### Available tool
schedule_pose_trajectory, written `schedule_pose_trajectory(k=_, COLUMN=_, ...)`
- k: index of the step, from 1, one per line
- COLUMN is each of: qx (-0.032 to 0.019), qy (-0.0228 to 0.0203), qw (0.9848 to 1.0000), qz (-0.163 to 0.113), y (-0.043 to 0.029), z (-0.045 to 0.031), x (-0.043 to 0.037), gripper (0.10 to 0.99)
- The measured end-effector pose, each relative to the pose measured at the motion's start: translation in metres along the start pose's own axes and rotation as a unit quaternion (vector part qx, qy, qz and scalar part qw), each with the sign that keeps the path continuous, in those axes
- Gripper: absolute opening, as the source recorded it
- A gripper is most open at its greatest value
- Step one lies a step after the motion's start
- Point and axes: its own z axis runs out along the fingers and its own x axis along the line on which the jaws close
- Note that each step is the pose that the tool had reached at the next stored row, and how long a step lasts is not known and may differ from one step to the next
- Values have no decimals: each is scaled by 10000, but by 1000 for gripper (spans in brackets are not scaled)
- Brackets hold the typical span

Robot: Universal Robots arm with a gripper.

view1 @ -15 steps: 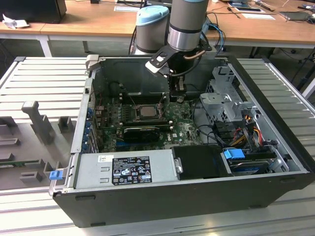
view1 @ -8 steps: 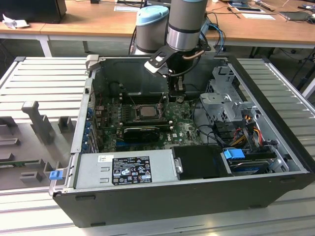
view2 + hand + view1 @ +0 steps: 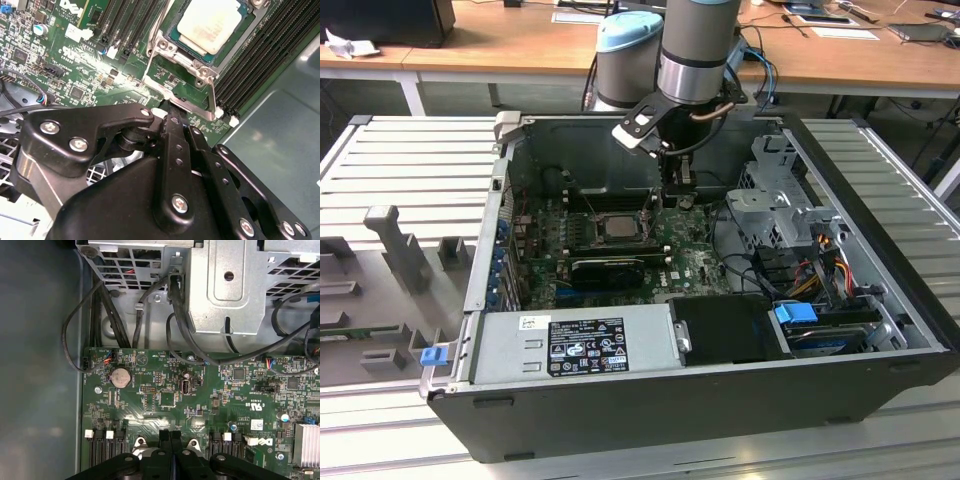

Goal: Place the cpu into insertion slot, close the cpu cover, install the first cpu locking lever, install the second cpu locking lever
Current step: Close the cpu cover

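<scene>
The pale silvery cpu (image 3: pixel 212 25) lies flat in the insertion slot (image 3: pixel 598 222) in the middle of the green board. The dull-metal cpu cover (image 3: pixel 202 70) stands open, tilted up off the chip on my gripper's side. A thin metal locking lever (image 3: pixel 214 95) runs along one side of the cover, and a second lever (image 3: pixel 151 57) runs along the other side and bends toward my fingertips. My gripper (image 3: pixel 181 122) is shut with nothing between its fingers, its tips right at the open cover's edge. In the exterior view my gripper (image 3: pixel 678 182) hangs just right of the cpu (image 3: pixel 618 224).
Long black RAM slots (image 3: pixel 260 60) flank the socket. A metal drive cage (image 3: pixel 775 205) with cable bundles stands at the exterior view's right. The power supply (image 3: pixel 575 345) sits along the front. The case walls (image 3: pixel 485 250) enclose the board.
</scene>
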Motion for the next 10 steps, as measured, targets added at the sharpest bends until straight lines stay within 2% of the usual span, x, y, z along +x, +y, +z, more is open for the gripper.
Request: schedule_pose_trajectory(k=10, qx=0, qy=0, qw=10000, qz=0, y=-27, z=0, x=1, gripper=106)
